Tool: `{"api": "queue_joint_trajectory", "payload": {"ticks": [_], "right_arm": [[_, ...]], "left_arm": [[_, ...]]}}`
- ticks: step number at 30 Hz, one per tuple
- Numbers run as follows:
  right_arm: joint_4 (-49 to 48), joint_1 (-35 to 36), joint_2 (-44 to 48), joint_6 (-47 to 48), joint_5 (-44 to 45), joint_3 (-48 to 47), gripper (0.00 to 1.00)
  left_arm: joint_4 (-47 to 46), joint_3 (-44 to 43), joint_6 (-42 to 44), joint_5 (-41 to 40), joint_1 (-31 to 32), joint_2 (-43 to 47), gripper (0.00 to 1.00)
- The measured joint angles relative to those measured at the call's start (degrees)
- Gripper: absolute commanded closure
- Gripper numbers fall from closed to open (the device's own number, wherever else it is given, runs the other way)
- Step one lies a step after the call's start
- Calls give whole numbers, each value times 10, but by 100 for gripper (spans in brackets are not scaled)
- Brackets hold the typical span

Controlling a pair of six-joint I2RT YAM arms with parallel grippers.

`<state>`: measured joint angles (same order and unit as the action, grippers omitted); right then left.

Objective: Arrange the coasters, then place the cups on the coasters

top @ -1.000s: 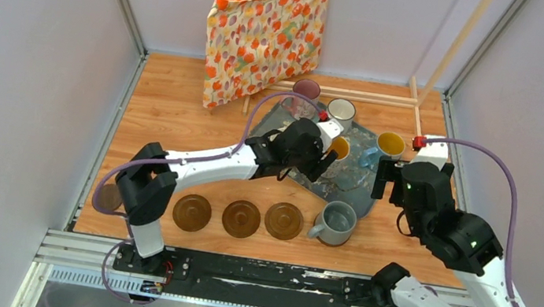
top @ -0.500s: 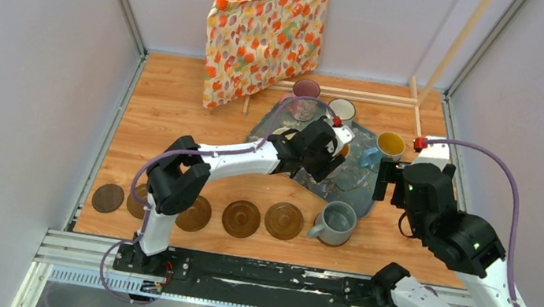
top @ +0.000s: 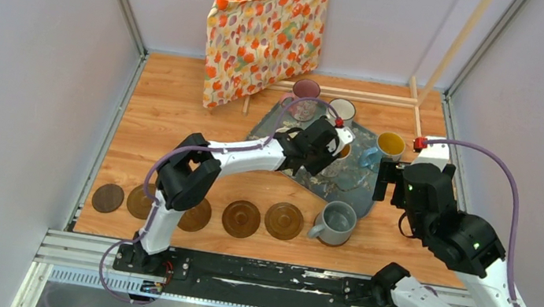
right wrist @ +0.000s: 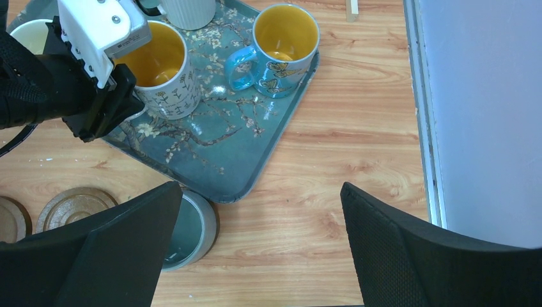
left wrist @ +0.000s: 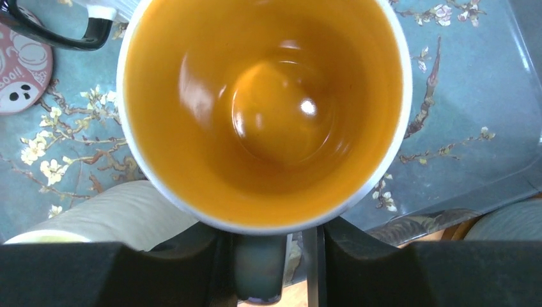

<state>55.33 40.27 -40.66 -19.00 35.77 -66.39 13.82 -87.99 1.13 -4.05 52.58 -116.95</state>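
- On the floral tray (right wrist: 255, 160), far of centre, the left fingers (left wrist: 383, 275) straddle the handle of the yellow-lined white mug (left wrist: 262, 109); whether they pinch it, I cannot tell.
- Nearby, the right fingers (right wrist: 434, 256) hang spread wide above the counter (right wrist: 358, 160).
- Along the near edge lie the coasters (top: 241, 218).

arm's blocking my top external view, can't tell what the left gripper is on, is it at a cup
Observer: Yes. In the left wrist view the left gripper straddles the handle of the yellow-inside mug, with a gap showing on one side of the handle.
Operator: is that mug off the tray
Observer: No. The right wrist view shows it standing on the tray.
Operator: anything crowding it
Observer: A cream mug sits close beside the handle; I cannot tell whether they touch.
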Motion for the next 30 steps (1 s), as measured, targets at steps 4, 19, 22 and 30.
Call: {"api": "queue_joint_trajectory", "payload": {"ticks": [4, 19, 22, 30], "right_arm": [[0, 0, 0, 0, 0, 0, 0], [0, 0, -7, 0, 1, 0, 0], [-1, 0, -10, 0, 1, 1, 0], [-1, 0, -13, 1, 3, 5, 0]], "left_arm": [[1, -3, 6, -1, 0, -3, 85], [-25, 49, 9, 0, 2, 32, 100], [-25, 78, 6, 0, 5, 57, 100], [-37, 131, -16, -2, 16, 126, 100]]}}
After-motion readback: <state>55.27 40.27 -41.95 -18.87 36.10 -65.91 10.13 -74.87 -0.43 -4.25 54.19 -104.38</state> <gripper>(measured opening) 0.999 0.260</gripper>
